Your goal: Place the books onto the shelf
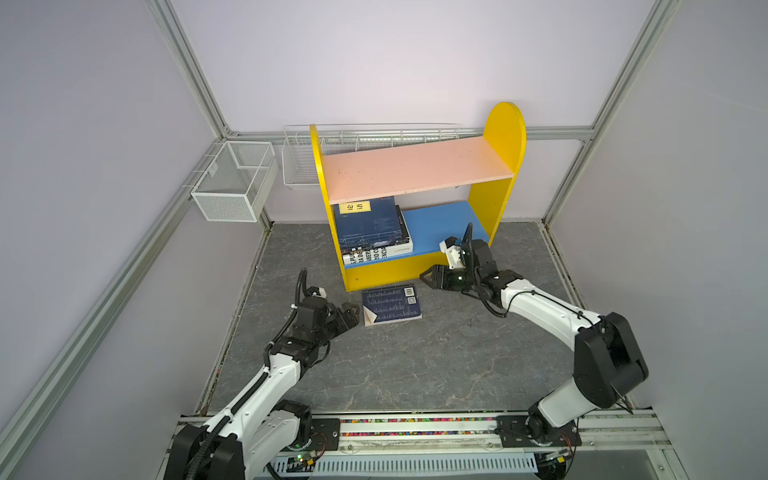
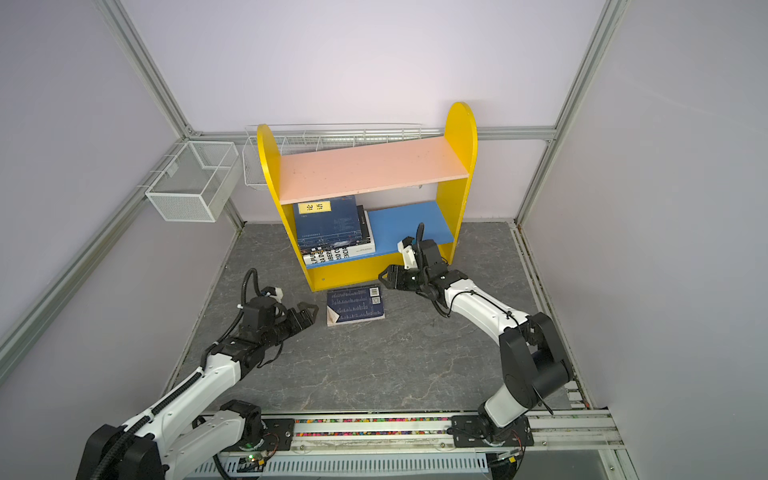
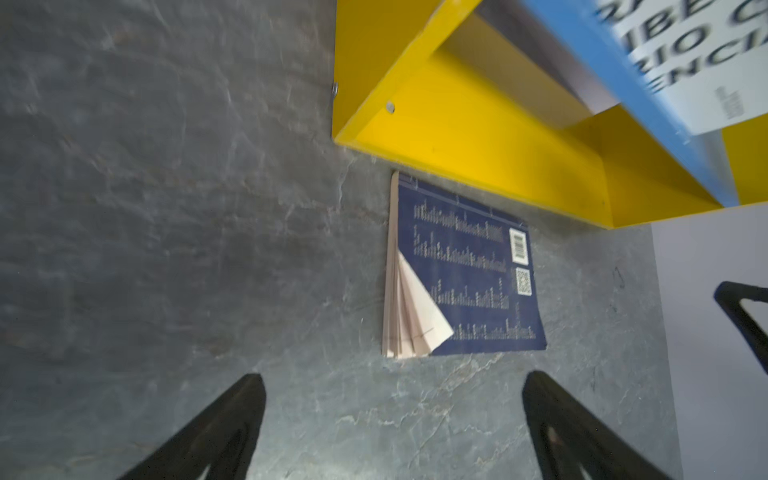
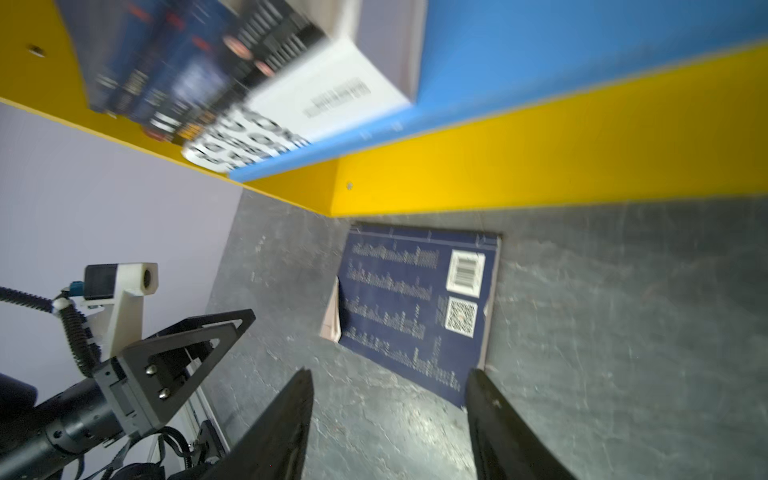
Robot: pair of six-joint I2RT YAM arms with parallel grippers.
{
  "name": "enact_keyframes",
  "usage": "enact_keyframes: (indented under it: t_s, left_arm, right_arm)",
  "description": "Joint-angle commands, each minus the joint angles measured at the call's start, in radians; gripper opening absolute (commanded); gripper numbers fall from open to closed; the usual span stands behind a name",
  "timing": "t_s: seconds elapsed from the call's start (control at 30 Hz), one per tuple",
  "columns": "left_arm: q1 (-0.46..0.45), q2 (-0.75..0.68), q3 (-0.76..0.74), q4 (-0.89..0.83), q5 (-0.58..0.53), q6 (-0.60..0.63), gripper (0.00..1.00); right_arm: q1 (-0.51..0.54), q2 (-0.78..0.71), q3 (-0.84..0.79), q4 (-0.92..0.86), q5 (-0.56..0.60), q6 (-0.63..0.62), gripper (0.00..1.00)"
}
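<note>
A small shelf [image 1: 504,133] with yellow round-topped sides is being shown at the back of the grey tabletop [image 1: 415,365], and nothing is being carried by its pink upper board [image 1: 415,166]. A stack of books [image 1: 370,226] is being borne flat on the left end of the blue lower board [image 1: 446,224], against the left side panel; a navy cover with a yellow label is being shown on top, and a thick white book [image 1: 401,248] with big black lettering is being pressed at the bottom. One navy book [image 1: 392,306] is being left flat on the tabletop just in front of the shelf's yellow base, back cover up with barcode and square code showing, and one near corner of its cover is being held folded back over loose pages; whether the base is being touched cannot be told. The left gripper [image 1: 355,316] is being held low just beside the book's left edge, near the folded corner, with its jaws spread wide and nothing between them. The right gripper [image 1: 424,277] is being held near the book's far right corner, in front of the shelf base, with its jaws apart and nothing gripped. Two white wire baskets [image 1: 232,187] are being shown hung on the frame behind and to the left of the shelf.
</note>
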Motion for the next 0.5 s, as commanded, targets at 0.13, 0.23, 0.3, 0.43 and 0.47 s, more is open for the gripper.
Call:
enact_keyframes:
  t_s: [0.13,0.23,0.3,0.43,0.47]
  left_arm:
    - [-0.059,0.213,0.035,0.180,0.059,-0.079,0.95]
    - [-0.064,0.319,0.057,0.236,0.051,-0.095,0.93]
    - [-0.067,0.376,0.059,0.296,0.063,-0.116,0.91]
    - [-0.071,0.471,0.062,0.405,0.091,-0.148,0.85]
    - [-0.073,0.483,0.063,0.428,0.098,-0.153,0.83]
  right_arm:
    - [0.025,0.158,-0.066,0.108,-0.048,0.089,0.64]
    - [0.029,0.209,-0.041,0.096,-0.046,0.087,0.65]
    - [0.032,0.240,-0.032,0.100,-0.055,0.089,0.65]
    - [0.037,0.296,-0.028,0.154,-0.105,0.122,0.64]
    - [0.037,0.307,-0.030,0.179,-0.126,0.132,0.63]
